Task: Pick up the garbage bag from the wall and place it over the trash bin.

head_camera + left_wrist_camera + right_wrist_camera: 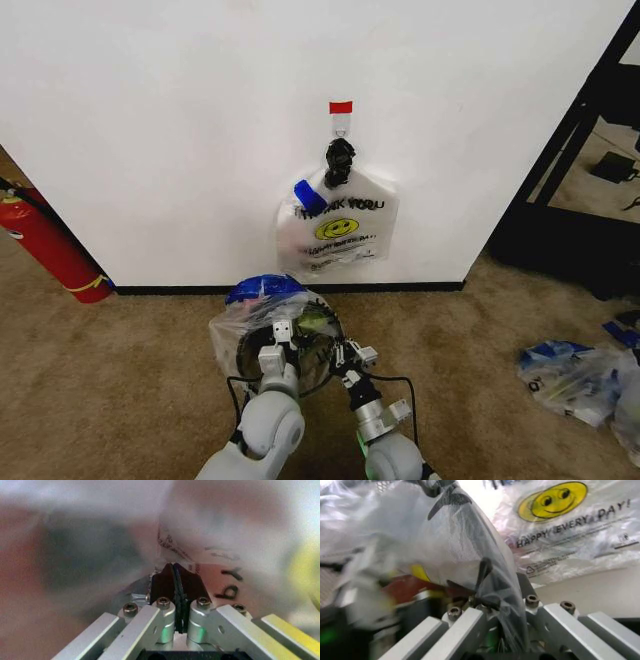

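Clear garbage bag (262, 318) over trash bin (300, 365)

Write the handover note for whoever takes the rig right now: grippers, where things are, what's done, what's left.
Left gripper: shut on the garbage bag, over the middle of the trash bin's mouth.
Right gripper: shut on the bag film at the bin's near right rim.
Bag: off the wall, draped over the bin's mouth, blue tape patch on the far side, toward the wall.
Bin: on the carpet below the hook, where the smiley bag hangs.
Done: bag fetched and brought over the bin.
Left: whether the film is seated all around the rim is hard to tell; check, then release both grippers.
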{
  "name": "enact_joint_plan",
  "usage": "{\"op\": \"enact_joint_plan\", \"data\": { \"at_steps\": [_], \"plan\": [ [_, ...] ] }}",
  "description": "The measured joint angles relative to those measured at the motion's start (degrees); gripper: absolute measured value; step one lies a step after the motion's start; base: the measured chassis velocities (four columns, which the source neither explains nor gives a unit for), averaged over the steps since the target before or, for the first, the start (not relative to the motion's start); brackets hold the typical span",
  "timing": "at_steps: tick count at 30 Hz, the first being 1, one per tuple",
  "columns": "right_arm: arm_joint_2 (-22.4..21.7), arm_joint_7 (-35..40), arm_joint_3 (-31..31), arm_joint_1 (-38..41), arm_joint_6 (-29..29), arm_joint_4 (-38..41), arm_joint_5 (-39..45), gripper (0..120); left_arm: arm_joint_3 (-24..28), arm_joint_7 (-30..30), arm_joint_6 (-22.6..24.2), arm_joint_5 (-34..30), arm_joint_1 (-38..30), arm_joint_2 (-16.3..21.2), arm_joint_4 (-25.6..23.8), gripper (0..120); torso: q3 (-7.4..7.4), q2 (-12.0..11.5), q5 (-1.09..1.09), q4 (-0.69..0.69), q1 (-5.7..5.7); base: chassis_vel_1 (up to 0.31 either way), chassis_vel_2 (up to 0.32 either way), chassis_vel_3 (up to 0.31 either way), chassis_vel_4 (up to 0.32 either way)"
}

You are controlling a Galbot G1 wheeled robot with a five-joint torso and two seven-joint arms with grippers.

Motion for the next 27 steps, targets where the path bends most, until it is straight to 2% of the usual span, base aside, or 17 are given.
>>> {"op": "enact_joint_plan", "data": {
  "at_steps": [6,15,27],
  "plan": [
    [-0.4,-0.3,-0.3,-1.1,0.7,0.9,-2.5,0,-1.1,-1.2,0.3,0.8,-2.4,-1.3,2.6,0,0.0,0.0,0.0,-0.01,0.0,0.0,0.0,0.0,0.0],
    [-1.4,-0.5,0.0,-1.3,0.8,1.6,-1.2,0,-2.3,-1.5,0.3,0.3,-2.4,0.6,2.4,0,0.0,0.0,0.0,0.0,0.0,0.0,0.0,0.0,0.0],
    [-1.0,-2.1,-0.2,-0.8,0.3,1.6,1.3,0,1.2,-0.1,0.7,0.8,-0.5,1.3,1.5,0,0.0,0.0,0.0,0.0,0.0,0.0,0.0,0.0,0.0]
  ]
}}
